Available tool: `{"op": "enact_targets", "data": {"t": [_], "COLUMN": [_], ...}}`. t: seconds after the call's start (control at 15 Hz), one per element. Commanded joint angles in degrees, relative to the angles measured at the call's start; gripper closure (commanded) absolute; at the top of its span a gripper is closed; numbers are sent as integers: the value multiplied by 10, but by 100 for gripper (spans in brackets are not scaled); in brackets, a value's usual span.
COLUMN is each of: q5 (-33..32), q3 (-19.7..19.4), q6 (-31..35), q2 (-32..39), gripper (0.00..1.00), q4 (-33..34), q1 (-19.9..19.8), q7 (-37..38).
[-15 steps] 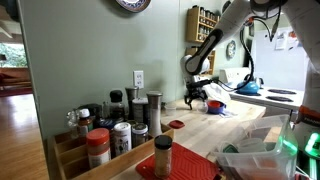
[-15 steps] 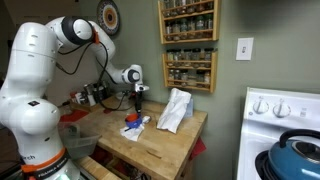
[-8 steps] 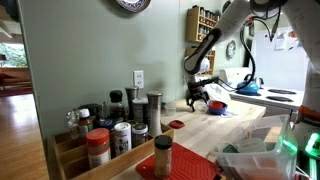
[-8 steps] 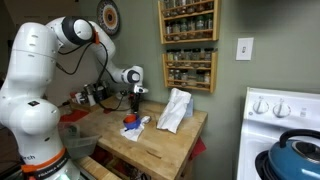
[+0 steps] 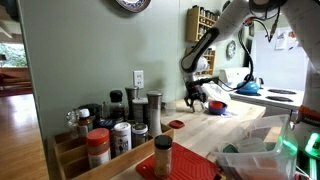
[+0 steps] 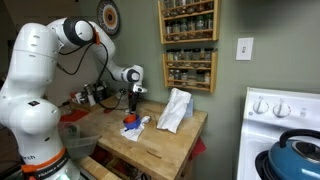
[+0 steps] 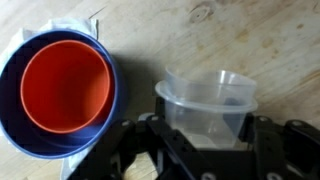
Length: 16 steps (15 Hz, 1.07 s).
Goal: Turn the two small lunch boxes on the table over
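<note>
Green-grey wall and a rank of spice jars [image 5: 110, 130] fill the near field of an exterior view. Far behind them the arm [image 5: 205, 45] bends down from upper right, and its gripper [image 5: 193, 102] hangs low over the work surface. The lunch boxes are too small to make out here.

In an exterior view, the white arm [image 6: 75, 35] reaches across from the left, elbow high, wrist turned straight down. The gripper stands just above the far-left part of the table [image 6: 165, 150], behind a small blue object, with a crumpled white bag [image 6: 175, 108] beside it and a spice rack [image 6: 188, 45] on the wall behind.

Wrist view: the clear lunch box [image 7: 205, 95] sits between the fingers [image 7: 268, 140], mouth toward the camera. The jaws stand against its two sides and appear to grip it. Just beside it, apart, rests the blue lunch box [image 7: 112, 100], orange inside, also mouth up, on a white sheet [image 7: 85, 18].

Judged progress: neither box is yet inverted. Turning the clear one is in hand, and the blue one remains.
</note>
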Motion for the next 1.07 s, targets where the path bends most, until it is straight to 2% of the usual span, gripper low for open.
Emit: {"op": "enact_targets", "data": {"t": [0.0, 0.2, 0.53, 0.67, 0.93, 1.0], "q5": [-29, -101, -215, -277, -391, -395], "q3": [-7, -16, -11, -10, -7, -7], "q6": [-36, -67, -115, -93, 20, 40], "q2": [-2, -9, 6, 7, -9, -10], "gripper": [63, 63, 63, 63, 63, 63], "q4": [20, 37, 65, 52, -4, -9], "q1": [30, 70, 110, 119, 111, 105], "q7": [64, 169, 326, 362, 383, 390]}}
